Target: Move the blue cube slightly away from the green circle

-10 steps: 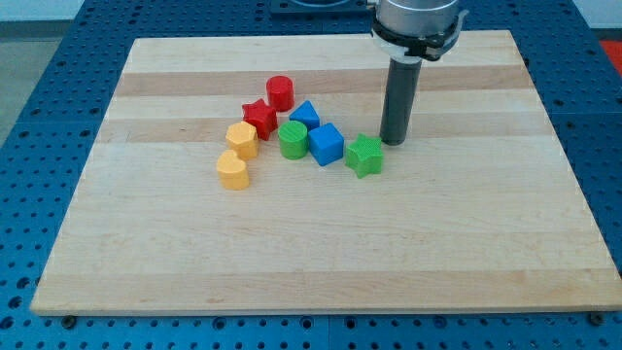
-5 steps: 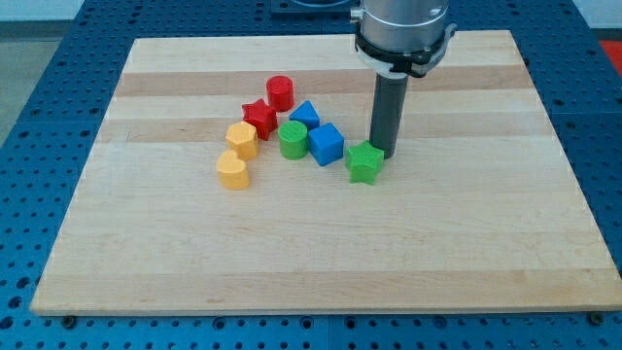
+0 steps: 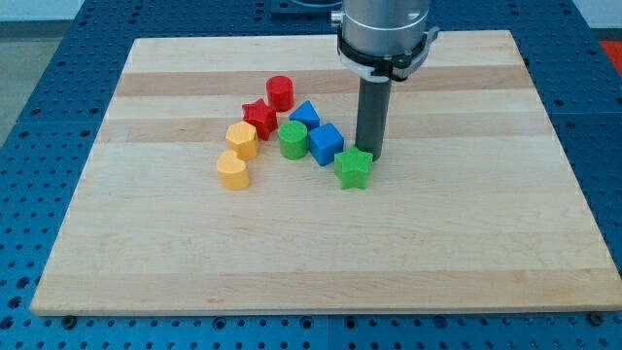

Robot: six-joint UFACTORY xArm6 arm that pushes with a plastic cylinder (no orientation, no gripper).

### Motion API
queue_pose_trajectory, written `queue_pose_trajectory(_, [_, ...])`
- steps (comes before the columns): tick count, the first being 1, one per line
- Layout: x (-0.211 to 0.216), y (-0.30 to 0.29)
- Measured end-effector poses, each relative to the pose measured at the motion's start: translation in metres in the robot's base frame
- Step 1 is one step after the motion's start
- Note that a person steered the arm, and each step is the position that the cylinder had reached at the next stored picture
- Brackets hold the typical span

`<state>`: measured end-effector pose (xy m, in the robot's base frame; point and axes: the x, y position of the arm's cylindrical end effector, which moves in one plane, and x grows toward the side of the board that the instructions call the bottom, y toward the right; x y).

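Note:
The blue cube (image 3: 326,144) sits on the wooden board, touching the green circle (image 3: 293,140) on its left. My tip (image 3: 368,153) is just right of the blue cube, touching the upper right side of the green star (image 3: 355,168). The green star lies at the cube's lower right, close to it.
A blue triangle (image 3: 304,114) sits above the cube. A red star (image 3: 259,118) and a red cylinder (image 3: 280,92) lie up-left. A yellow hexagon (image 3: 242,140) and a yellow heart-like block (image 3: 233,170) lie left. The board (image 3: 311,253) rests on a blue perforated table.
My tip has moved left and slightly down, pushing the green star left and down toward the blue cube. The other blocks have not moved.

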<state>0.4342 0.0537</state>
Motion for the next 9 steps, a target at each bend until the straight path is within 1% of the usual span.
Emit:
queue_pose_trajectory(1, [-0.001, 0.003])
queue_pose_trajectory(2, [-0.044, 0.039])
queue_pose_trajectory(3, [-0.049, 0.04])
queue_pose_trajectory(4, [-0.047, 0.04])
queue_pose_trajectory(5, [-0.043, 0.06])
queue_pose_trajectory(8, [-0.049, 0.065])
queue_pose_trajectory(9, [-0.017, 0.083])
